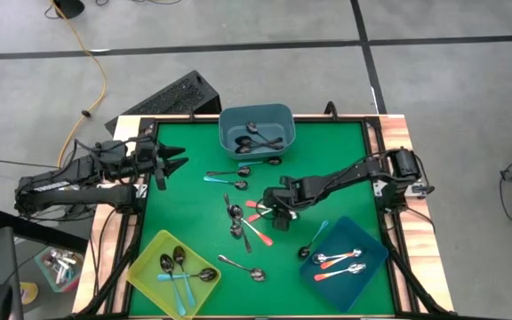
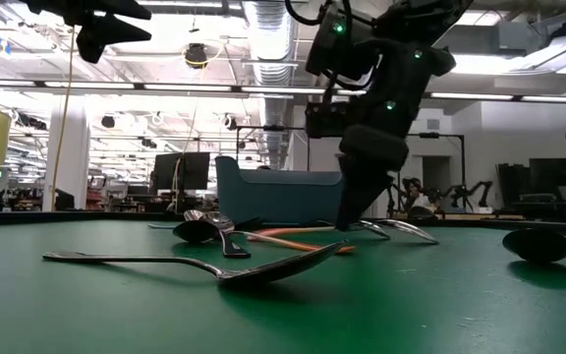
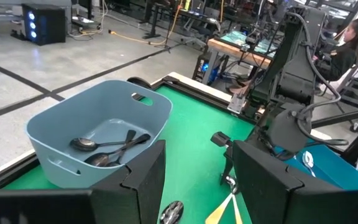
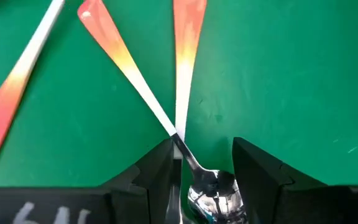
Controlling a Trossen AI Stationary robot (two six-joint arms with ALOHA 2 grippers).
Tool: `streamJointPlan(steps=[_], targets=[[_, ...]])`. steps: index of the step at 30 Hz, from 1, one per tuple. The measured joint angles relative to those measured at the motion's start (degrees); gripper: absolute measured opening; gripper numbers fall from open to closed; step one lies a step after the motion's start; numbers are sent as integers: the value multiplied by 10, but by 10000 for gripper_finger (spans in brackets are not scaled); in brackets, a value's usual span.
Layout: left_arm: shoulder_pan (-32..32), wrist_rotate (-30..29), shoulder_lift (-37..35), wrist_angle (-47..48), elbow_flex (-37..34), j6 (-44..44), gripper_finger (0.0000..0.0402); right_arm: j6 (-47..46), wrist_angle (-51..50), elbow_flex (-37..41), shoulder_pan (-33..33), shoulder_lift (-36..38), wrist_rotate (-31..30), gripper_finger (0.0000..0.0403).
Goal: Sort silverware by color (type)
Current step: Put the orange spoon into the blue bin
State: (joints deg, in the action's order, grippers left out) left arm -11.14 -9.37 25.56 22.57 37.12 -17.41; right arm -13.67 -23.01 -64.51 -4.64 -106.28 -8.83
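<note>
Green felt tabletop [image 1: 203, 213] at its centre carries crossed orange-red-handled spoons [image 4: 129, 68], handles running straight ahead of the right gripper [image 4: 201, 171], whose parted fingers straddle a bowl; left gripper [image 1: 174, 164] waits open, farther off.

three bins [image 1: 256, 125], about twenty spoons [image 1: 236, 221]

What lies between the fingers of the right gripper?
In the right wrist view, the bowl of an orange-red-handled spoon lies between the right gripper fingers, on the green mat.
</note>
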Motion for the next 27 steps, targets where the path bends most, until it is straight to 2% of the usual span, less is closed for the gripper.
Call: streamJointPlan(steps=[8, 11, 15, 22, 27], targets=[[0, -1, 0, 0, 0, 2, 170, 0, 26, 0, 9, 0, -3, 174], [0, -1, 0, 1, 0, -1, 170, 0, 26, 0, 11, 0, -2, 162], [0, -1, 0, 1, 0, -2, 170, 0, 26, 0, 9, 0, 1, 122], [0, -1, 0, 1, 0, -9, 170, -18, 29, 0, 9, 0, 46, 17], [0, -1, 0, 1, 0, -15, 170, -34, 55, 0, 8, 3, 73, 10]])
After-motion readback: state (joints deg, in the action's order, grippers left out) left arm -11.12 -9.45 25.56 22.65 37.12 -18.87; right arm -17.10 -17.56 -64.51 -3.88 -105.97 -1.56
